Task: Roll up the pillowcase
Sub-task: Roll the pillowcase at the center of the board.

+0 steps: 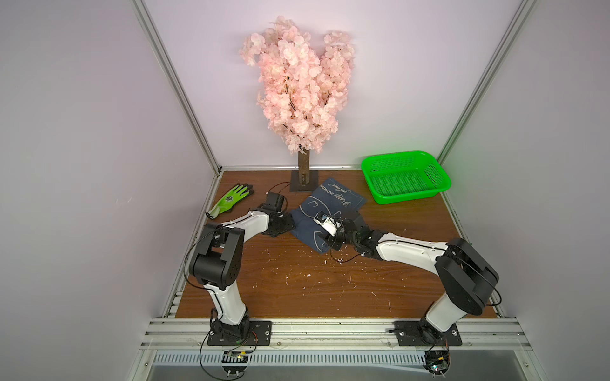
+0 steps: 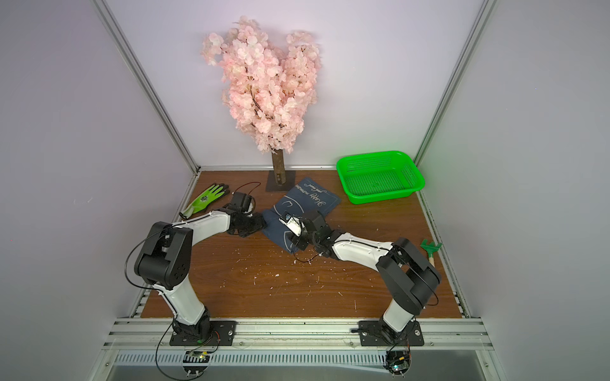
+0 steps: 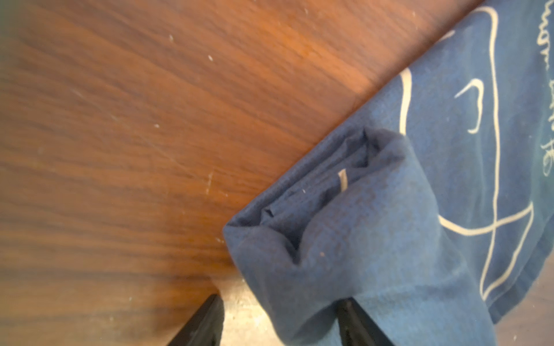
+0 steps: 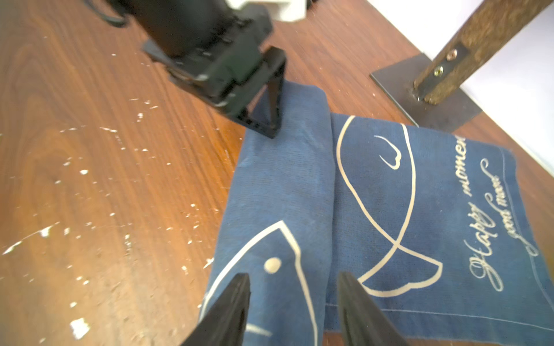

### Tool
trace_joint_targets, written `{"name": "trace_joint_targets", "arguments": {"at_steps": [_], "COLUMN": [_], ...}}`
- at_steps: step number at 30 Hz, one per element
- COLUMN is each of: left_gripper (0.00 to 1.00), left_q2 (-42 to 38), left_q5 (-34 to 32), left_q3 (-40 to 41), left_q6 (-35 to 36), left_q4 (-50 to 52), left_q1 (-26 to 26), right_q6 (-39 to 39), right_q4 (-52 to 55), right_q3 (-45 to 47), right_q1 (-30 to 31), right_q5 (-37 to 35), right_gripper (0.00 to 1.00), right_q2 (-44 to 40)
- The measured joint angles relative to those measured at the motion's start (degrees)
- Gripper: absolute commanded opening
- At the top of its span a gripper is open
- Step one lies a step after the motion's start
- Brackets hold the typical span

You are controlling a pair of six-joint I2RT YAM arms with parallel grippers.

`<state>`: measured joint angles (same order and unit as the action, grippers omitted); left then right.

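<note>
The left arm is stretched low from its base with the forearm nearly level, and the left gripper is set at one end of the roll. Its jaws are held apart: in the left wrist view one finger is brushed by the cloth, while bare wood is seen between the other finger and the fabric. The right arm is reached inward across the table, and the right gripper is placed at the roll's other end with its jaws spread. One finger is seen over the roll and one at the line where roll meets flat cloth; whether they press it cannot be told. The pillowcase is laid mid-table toward the back, partly rolled, with the roll along its nearer side and the flat lettered part toward the wall. Its far corner is found just beside the tree's base plate. The green basket and the glove are seen well apart on either side. Open wood, speckled with white flecks, is seen between the roll and the arm bases.
</note>
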<state>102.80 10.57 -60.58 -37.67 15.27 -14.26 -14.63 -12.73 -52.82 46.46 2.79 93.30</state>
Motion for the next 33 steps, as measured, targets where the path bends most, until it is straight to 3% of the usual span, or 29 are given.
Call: {"name": "trace_joint_targets", "arguments": {"at_steps": [12,25,33], "left_gripper": [0.62,0.62,0.54], "left_q2": [0.5,-3.8,4.3], "left_q5": [-1.3,-3.8,-3.3], "left_q3": [-1.3,-9.3,-16.5], "left_q6": [0.0,3.9,11.2], "left_q4": [2.4,7.8,9.6], "left_q1": [0.0,0.1,0.1], "right_q6": [-4.9,-7.1,-7.1], "right_q4": [-2.1,-3.0,-3.0], "right_q3": [2.4,0.7,0.7], "right_q1": [0.7,0.2,0.0], "right_q5": [-4.7,-5.3,-4.9], "right_gripper": [0.28,0.27,0.27], "right_q2": [7.1,10.6,10.7]}}
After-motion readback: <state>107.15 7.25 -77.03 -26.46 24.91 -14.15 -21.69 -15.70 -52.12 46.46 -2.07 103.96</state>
